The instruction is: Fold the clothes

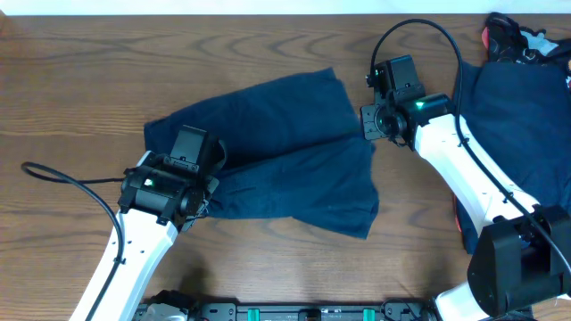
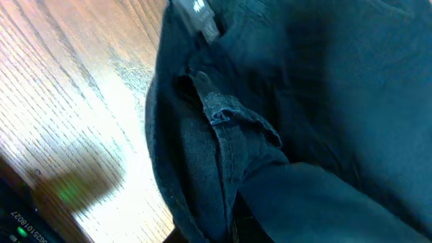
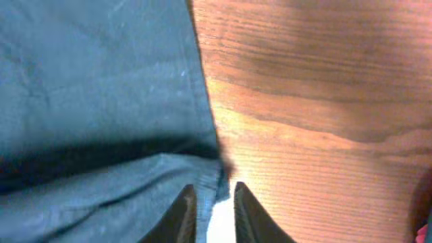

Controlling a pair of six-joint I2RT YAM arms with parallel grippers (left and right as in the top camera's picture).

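On wood-grain table (image 1: 71,89) (brown), navy shorts (image 1: 277,152)

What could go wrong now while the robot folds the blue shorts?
The right pincer seems about to grip only the very edge of the shorts, so the hem could slip out when it lifts. The waistband is bunched up at the left end, so the fold may come out wrinkly. The right arm lies over another dark garment and might drag it along.
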